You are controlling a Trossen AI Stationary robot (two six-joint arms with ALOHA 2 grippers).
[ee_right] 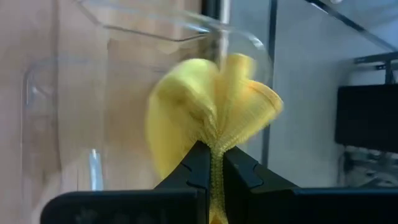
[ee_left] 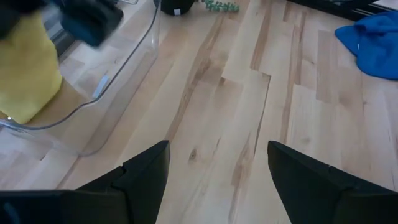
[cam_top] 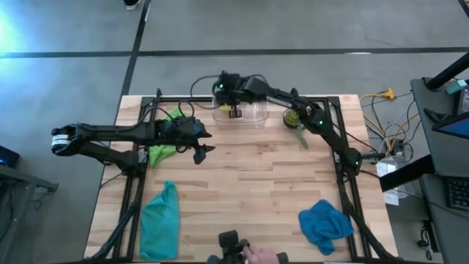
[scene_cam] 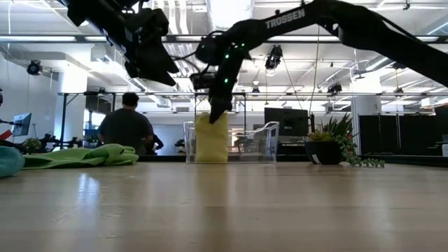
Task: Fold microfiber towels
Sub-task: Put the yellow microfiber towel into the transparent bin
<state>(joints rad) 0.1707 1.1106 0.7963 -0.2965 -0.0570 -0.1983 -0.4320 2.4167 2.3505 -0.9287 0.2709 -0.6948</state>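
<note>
A yellow towel [scene_cam: 211, 138] hangs inside a clear bin [scene_cam: 259, 143] at the table's far middle, with my right gripper [scene_cam: 213, 112] shut on it from above. The gripper hides most of this towel in the high view. My left gripper [cam_top: 201, 150] hovers open over bare wood left of centre, holding nothing; its fingers [ee_left: 146, 171] stand wide apart. A lime green towel [cam_top: 165, 150] lies crumpled under the left arm. A teal towel [cam_top: 160, 216] lies at the near left and a blue towel [cam_top: 325, 224] at the near right. My right gripper pinches a bunched, gathered part of the yellow towel [ee_right: 216, 146] between its two fingers, several layers pressed together. The fingers slant down from above into the bin. The towel fans out beyond the fingertips and hangs upright, its lower end [scene_cam: 210, 159] down at the bin's floor.
A small potted plant [cam_top: 293, 117] stands right of the bin. A person's hand [cam_top: 256, 255] and a dark device show at the near edge. A person sits beyond the table [scene_cam: 126, 126]. Bare wood lies across the table's middle [cam_top: 256, 176].
</note>
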